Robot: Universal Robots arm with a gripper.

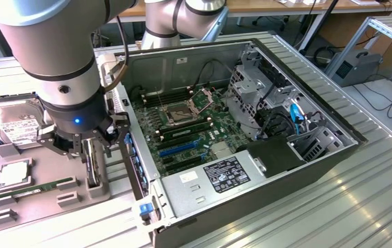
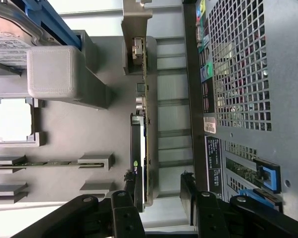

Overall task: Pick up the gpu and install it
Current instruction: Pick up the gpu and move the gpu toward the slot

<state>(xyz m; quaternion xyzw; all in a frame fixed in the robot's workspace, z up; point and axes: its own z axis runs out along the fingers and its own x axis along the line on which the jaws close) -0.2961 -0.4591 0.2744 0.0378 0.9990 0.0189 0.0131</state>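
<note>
The gpu stands on its edge in a slot of the grey holder tray, at the exterior view's left beside the open computer case. In the wrist view the gpu shows edge-on as a thin dark card, with its silver bracket at the far end. My gripper hangs straight over the card. Its black fingers stand apart on either side of the card's near end, one close to the card and the other with a clear gap. My gripper is open and holds nothing.
On the tray lie a hard drive, a square processor and a narrow RAM stick. Inside the case, the motherboard carries a blue expansion slot. The case's perforated back wall stands close beside the card.
</note>
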